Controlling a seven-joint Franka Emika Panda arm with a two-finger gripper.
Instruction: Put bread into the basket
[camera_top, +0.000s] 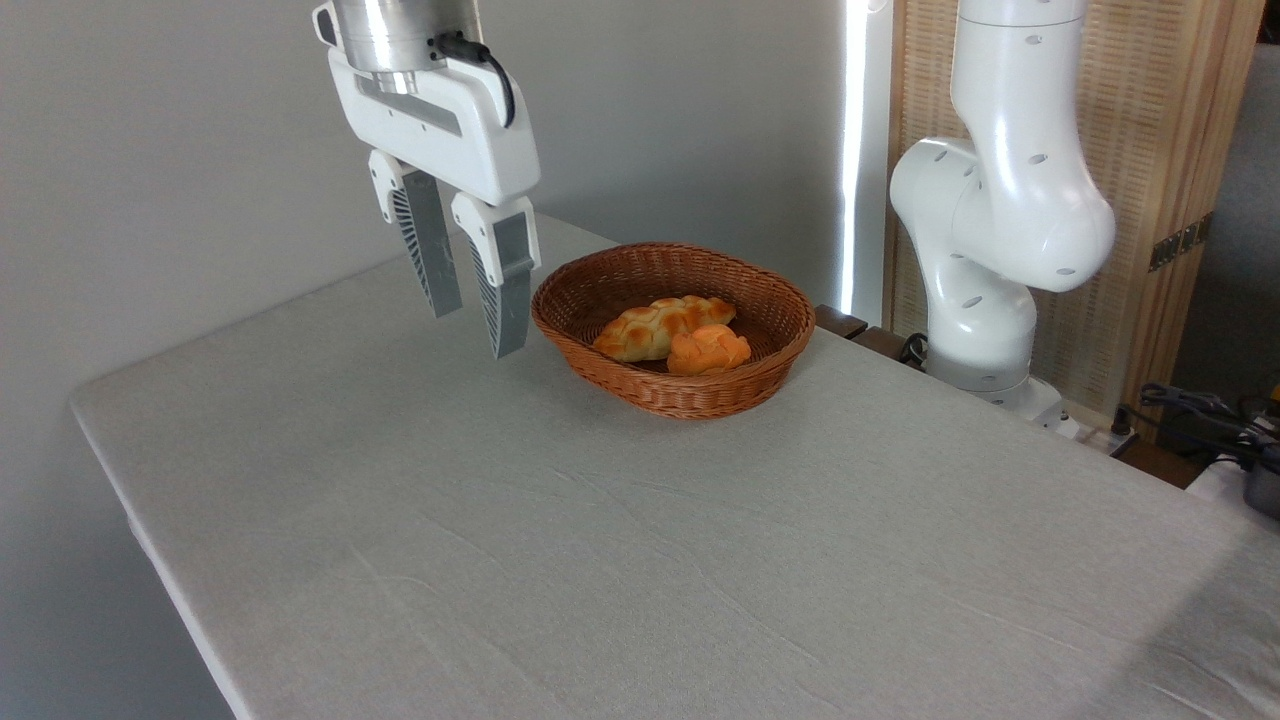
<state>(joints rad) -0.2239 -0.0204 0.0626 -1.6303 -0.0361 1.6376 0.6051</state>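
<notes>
While the bun (709, 351) lies inside the basket (676, 392) at the frame's center, touching the paler loaf (655, 328) on its upper left, the gripper (477, 328) hangs in the upper left of the frame, just left of the basket rim. Its 2 fingers (503, 290) are spread apart, holding nothing, above the grey tablecloth (620, 560). The arm's white base (985, 300) stands at right.

No text, label, brand, number or sign can be read anywhere in the picture.
</notes>
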